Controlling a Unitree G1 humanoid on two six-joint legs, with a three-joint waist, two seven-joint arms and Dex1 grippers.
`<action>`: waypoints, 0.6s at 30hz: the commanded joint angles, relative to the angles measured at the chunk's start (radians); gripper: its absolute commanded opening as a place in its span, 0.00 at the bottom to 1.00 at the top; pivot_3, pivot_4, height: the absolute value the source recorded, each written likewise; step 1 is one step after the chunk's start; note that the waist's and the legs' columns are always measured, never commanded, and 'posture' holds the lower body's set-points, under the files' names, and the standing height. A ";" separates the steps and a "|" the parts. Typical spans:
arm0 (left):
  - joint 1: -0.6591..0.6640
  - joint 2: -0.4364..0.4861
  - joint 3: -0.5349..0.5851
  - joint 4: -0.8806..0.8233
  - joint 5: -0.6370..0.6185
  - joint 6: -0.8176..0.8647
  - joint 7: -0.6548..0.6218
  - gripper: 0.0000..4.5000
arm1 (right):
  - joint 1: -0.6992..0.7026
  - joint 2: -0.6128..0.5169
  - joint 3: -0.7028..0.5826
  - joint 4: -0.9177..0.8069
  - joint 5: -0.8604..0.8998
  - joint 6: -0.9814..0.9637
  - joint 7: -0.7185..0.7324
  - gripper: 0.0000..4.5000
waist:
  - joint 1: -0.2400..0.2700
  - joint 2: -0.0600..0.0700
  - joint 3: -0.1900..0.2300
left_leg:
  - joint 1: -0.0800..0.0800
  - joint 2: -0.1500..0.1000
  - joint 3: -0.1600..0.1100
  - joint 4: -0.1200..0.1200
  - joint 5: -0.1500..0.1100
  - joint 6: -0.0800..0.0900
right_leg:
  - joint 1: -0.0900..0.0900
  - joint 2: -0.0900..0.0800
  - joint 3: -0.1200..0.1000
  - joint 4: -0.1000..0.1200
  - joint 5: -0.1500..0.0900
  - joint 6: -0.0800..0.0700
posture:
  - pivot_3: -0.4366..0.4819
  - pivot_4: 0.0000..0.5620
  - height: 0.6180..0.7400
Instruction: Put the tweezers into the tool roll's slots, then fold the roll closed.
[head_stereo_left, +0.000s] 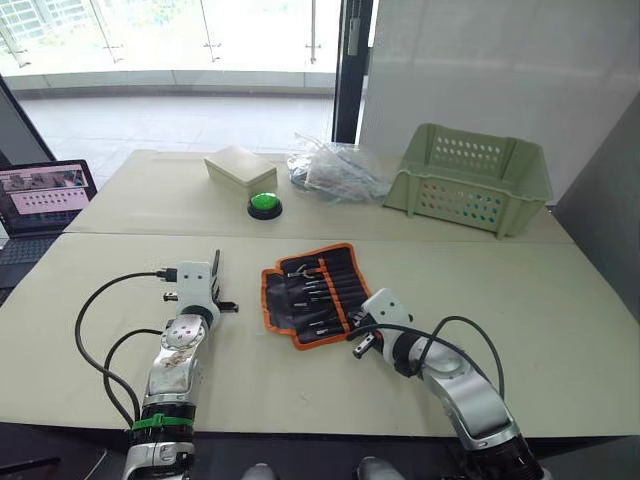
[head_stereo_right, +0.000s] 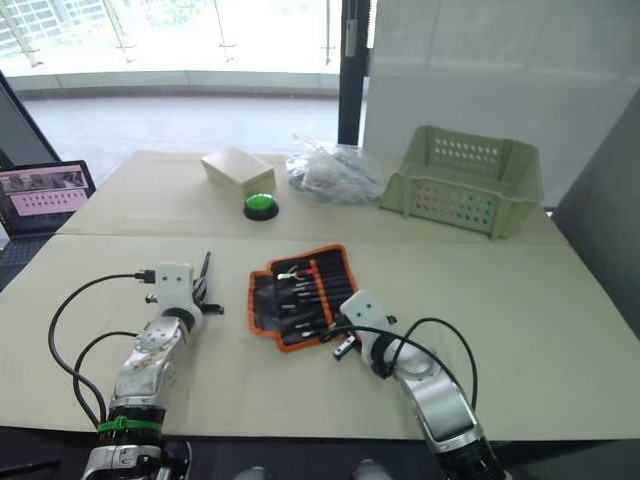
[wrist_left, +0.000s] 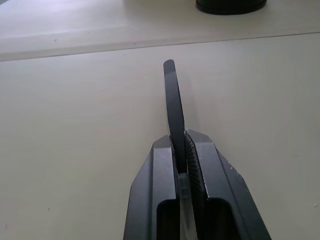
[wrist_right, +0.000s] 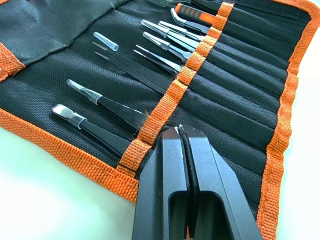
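Nearest the robot, right gripper (wrist_right: 184, 137) sits at the near edge of the tool roll (head_stereo_left: 315, 293), fingers pressed together with nothing visible between them, tips just over the orange strip bordering the slots (wrist_right: 240, 90). Left gripper (wrist_left: 182, 145) is off to the left, well apart from the roll, clamped on one thin black tweezers (wrist_left: 173, 95) that sticks forward out of the fingers above bare table (head_stereo_left: 520, 300).

Roll lies open and flat mid-table, slightly skewed. Several tweezers (wrist_right: 150, 75) already seated in the slots, tips with clear caps poking out onto the black flap.

Handling, my read: the tweezers are light, stiff, thin and smooth, so they may pivot or slip in the fingers; hold mid-shaft, feed the blunt end into a free pocket. The roll is soft, limp fabric and will bunch or slide if pushed; pin one edge, pinch the orange trim or flap corner to fold. Pointed tips could snag the cloth.

Farther back: green button (head_stereo_left: 264, 204), tan box (head_stereo_left: 240, 167), clear plastic bag (head_stereo_left: 335, 170), green basket (head_stereo_left: 470, 178). Laptop (head_stereo_left: 40, 205) at far left.
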 joint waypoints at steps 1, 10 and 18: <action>-0.017 0.068 -0.012 -0.149 -0.070 -0.037 -0.159 0.00 | 0.033 -0.010 0.017 0.025 -0.005 0.050 0.002 0.00 | -0.002 0.000 0.000 | 0.000 0.000 0.000 0.000 0.000 0.000 | 0.000 0.000 0.000 -0.001 0.000 0.000 | 0.48 0.27 0.78; 0.018 0.372 -0.193 -0.378 -0.352 0.217 -0.766 0.00 | 0.041 -0.012 0.017 0.014 -0.006 0.056 0.000 0.00 | -0.005 0.004 0.004 | 0.000 0.001 0.001 -0.002 0.000 0.000 | 0.001 0.000 0.000 -0.004 -0.001 0.001 | 0.48 0.27 0.78; -0.078 0.505 -0.328 -0.338 -0.299 0.269 -0.934 0.00 | 0.066 -0.006 0.012 -0.013 -0.009 0.067 -0.024 0.00 | -0.003 0.002 0.011 | -0.001 0.001 0.001 -0.002 0.000 0.000 | 0.000 0.001 0.000 -0.004 -0.004 0.006 | 0.48 0.27 0.78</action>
